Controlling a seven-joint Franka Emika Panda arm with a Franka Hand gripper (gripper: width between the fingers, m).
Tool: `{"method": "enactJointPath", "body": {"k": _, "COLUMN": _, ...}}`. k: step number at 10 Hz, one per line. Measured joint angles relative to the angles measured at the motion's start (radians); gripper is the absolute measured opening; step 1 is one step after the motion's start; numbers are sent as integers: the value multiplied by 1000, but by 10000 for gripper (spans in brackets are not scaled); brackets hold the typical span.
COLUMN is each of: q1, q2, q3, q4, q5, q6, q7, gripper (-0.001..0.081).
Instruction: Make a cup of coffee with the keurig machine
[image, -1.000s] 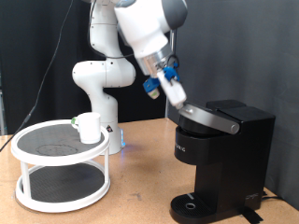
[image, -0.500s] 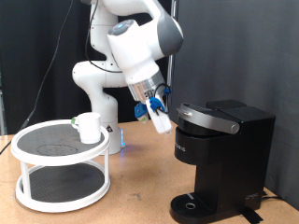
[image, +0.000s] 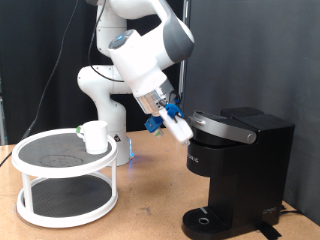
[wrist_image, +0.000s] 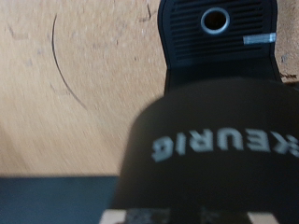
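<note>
A white Franka arm leans over a wooden table (image: 150, 200), its tool (image: 181, 134) pressed close to the front edge of the keurig machine (image: 240, 170), just at the silver handle arch (image: 222, 124) of the lowered lid. From the exterior view, the pale fingers, backed by blue fittings, point down and toward that view's right, their tips at or touching the handle; whether they are spread or closed cannot be told from either camera, but nothing is visible between them.

The black coffee maker stands on the exterior view's right side of the table, its round drip base (image: 208, 220) at the bottom of the frame. The wrist view looks straight down the machine's front: the brand lettering (wrist_image: 217, 145) fills the lower half of the picture, blurred and very near, and the drip base (wrist_image: 220, 28) with its round centre hole lies beyond it on the wood. The fingers themselves do not show clearly in that view.

The cup (image: 95, 136), a small white mug, sits upright on the top tier of a white two-level round rack (image: 66, 180) at the exterior view's left, well apart from the machine and from the tool. A small green patch shows on the cup's handle. Nothing stands on the drip base.
</note>
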Motion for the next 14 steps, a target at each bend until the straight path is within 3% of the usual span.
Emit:
{"method": "enactJointPath", "body": {"k": 3, "q1": -3, "q2": -87, "q3": -28, "q4": -58, "q5": 41, "q6": -69, "q7": -139, "gripper": 0}}
{"method": "enactJointPath", "body": {"k": 7, "q1": -2, "q2": -190, "q3": -36, "q4": -88, "q5": 224, "q6": -80, "q7": -161, "gripper": 0}}
{"method": "enactJointPath", "body": {"k": 10, "q1": 0, "q2": -230, "q3": -20, "q4": -78, "q5": 216, "q6": -92, "q7": -64, "gripper": 0}}
{"method": "enactJointPath", "body": {"k": 14, "q1": 0, "q2": -226, "q3": 23, "q4": -73, "q5": 130, "q6": -66, "q7": 46, "gripper": 0}}
